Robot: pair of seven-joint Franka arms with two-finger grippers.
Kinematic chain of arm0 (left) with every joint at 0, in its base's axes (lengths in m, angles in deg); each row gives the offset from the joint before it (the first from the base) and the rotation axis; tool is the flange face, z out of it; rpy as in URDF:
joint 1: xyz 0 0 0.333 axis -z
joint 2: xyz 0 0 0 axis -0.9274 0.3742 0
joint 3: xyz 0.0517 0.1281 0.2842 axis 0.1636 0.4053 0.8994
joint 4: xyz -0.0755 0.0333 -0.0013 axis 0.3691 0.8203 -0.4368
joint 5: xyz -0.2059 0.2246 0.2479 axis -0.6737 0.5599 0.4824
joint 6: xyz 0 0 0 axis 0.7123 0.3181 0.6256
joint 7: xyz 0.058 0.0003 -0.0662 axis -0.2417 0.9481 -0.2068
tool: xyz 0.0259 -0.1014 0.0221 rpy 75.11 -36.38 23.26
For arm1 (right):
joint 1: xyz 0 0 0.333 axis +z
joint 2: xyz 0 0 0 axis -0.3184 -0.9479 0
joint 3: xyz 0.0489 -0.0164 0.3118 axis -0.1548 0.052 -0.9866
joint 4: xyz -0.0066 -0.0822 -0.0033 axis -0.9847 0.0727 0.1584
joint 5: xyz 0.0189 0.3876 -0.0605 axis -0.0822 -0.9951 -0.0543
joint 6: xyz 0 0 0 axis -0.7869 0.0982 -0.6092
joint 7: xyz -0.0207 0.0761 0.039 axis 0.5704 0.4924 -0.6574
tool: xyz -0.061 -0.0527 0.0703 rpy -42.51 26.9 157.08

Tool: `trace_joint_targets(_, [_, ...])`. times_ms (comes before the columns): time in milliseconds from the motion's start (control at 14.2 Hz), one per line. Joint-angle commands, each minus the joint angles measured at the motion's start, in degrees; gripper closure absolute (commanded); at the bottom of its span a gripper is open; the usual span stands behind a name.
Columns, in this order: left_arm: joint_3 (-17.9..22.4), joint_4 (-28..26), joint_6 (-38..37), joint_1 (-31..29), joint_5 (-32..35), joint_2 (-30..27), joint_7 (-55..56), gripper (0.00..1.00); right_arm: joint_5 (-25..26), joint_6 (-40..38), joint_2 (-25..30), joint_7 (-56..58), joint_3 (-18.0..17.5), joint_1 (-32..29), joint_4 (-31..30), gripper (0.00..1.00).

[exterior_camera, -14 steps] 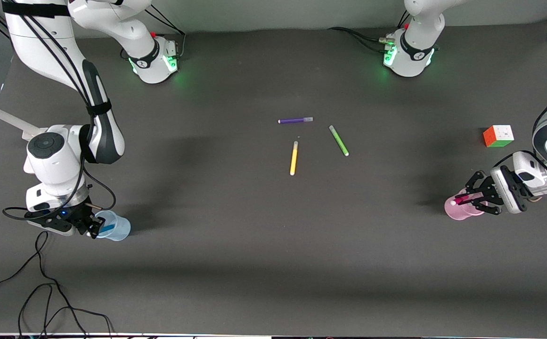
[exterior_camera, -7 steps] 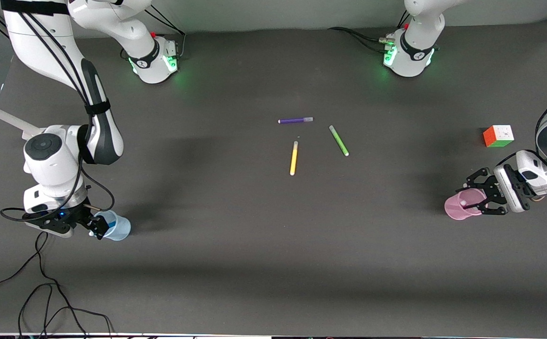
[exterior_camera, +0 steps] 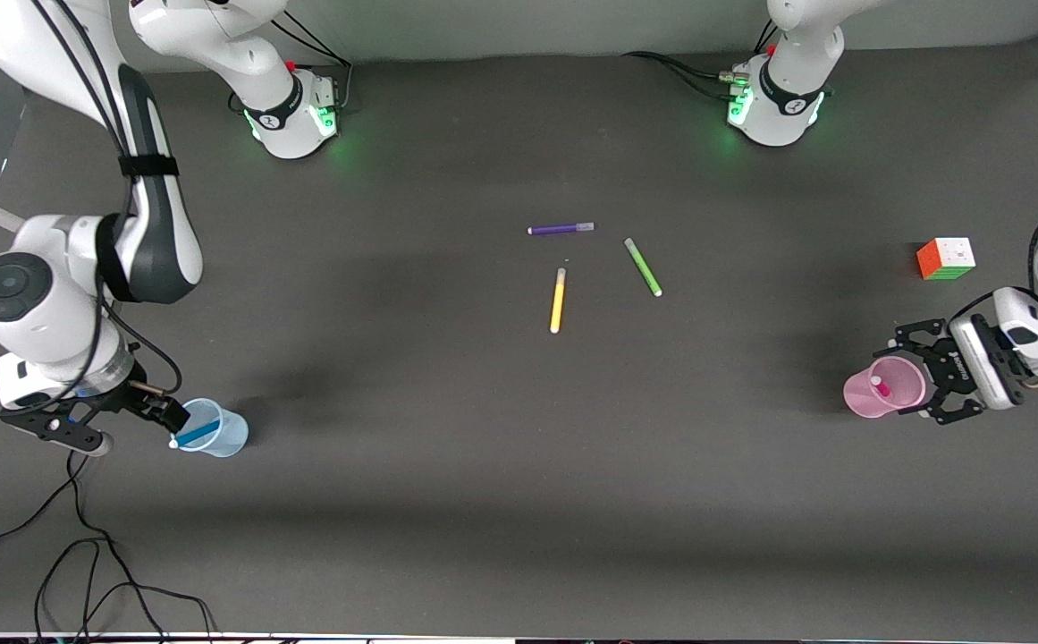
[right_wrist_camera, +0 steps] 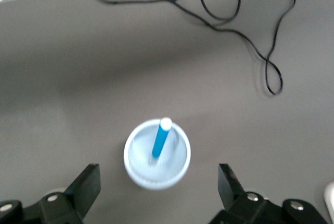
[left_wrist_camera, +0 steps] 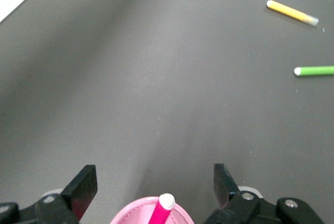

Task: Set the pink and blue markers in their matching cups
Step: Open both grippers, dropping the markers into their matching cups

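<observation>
The pale blue cup (exterior_camera: pixel 219 436) stands near the right arm's end of the table with the blue marker (exterior_camera: pixel 195 436) leaning inside it. My right gripper (exterior_camera: pixel 131 427) is open and empty beside that cup. In the right wrist view the blue cup (right_wrist_camera: pixel 133 169) and blue marker (right_wrist_camera: pixel 160 140) lie off the open gripper (right_wrist_camera: pixel 156 185). The pink cup (exterior_camera: pixel 863 400) stands near the left arm's end with the pink marker (exterior_camera: pixel 881 386) in it. My left gripper (exterior_camera: pixel 923 376) is open and empty beside it. The left wrist view shows the pink cup's rim (left_wrist_camera: pixel 130 214) and the pink marker (left_wrist_camera: pixel 162 211) between the open gripper's (left_wrist_camera: pixel 155 182) fingers.
A purple pen (exterior_camera: pixel 561 229), a yellow pen (exterior_camera: pixel 558 300) and a green pen (exterior_camera: pixel 643 266) lie mid-table. A colour cube (exterior_camera: pixel 946 258) sits farther from the front camera than the pink cup. Black cables (exterior_camera: pixel 80 572) trail near the blue cup.
The left gripper let the pink marker drop into the pink cup and drew back open. The right gripper left the blue marker in the blue cup and pulled away from it.
</observation>
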Motion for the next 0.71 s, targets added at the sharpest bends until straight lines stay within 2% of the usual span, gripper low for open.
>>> trace_joint_targets(0, [-0.4, 1.2, -3.4, -0.4, -0.6, -2.8, 10.8, 0.01, -2.9, -9.4, 1.9, 3.3, 0.0, 1.5, 5.0, 0.0])
trace_joint_targets(141, [-0.4, 2.0, -3.8, 0.4, 0.0, -5.6, 19.9, 0.01, -6.4, -12.6, 5.3, 6.6, 0.1, 1.6, 5.3, 0.0])
trace_joint_targets(424, [-0.5, 3.1, -4.0, 4.0, 5.0, -10.4, 40.9, 0.01, -7.5, -22.6, 12.1, 14.7, 0.1, 2.5, 5.3, 0.0])
trace_joint_targets(635, [-0.5, 5.1, -7.6, 7.0, 13.0, -14.1, 58.8, 0.01, -8.7, -28.5, 16.5, 14.7, 0.0, 2.7, 6.4, 0.0])
